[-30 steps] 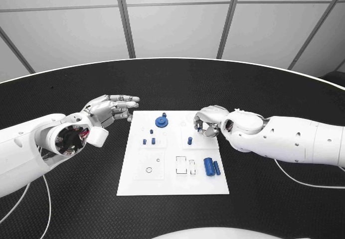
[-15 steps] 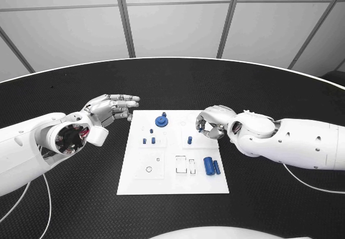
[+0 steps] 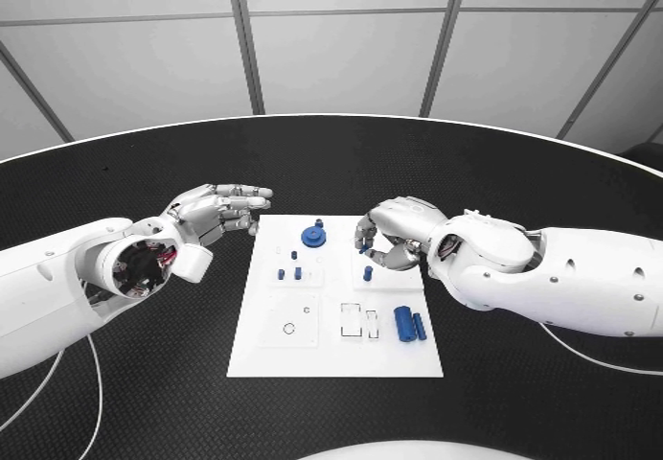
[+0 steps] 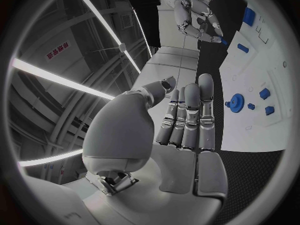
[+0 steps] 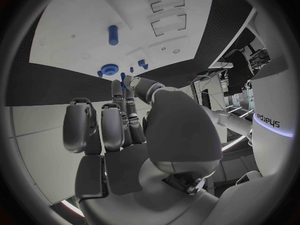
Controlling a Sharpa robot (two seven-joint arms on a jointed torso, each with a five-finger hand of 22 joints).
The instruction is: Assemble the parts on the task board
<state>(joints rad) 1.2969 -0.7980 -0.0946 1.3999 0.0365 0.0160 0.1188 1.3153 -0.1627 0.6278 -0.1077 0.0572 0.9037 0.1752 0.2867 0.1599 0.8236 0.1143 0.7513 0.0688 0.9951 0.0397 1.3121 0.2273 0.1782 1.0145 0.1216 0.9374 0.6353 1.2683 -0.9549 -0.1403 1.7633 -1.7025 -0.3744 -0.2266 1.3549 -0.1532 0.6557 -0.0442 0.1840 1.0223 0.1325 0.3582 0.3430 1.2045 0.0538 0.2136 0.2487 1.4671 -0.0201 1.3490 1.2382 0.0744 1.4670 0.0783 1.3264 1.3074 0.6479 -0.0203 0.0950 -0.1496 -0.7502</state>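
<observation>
Task board (image 3: 336, 356) partly hidden by right hand (image 3: 391, 234), grasp unclear; left hand (image 3: 215, 211) empty, fingers apart.

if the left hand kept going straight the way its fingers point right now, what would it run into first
Probably the blue gear at the far end of the white board. The left hand points across that end, though it may be high enough to pass over; height is unclear.

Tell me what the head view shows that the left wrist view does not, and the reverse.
Head view: the left arm and the task board in its whole outline. Left wrist view: the left hand from the palm side, fingers straight, holding nothing. Both: the blue gear and the right hand, pinching a small blue part over the board.
</observation>
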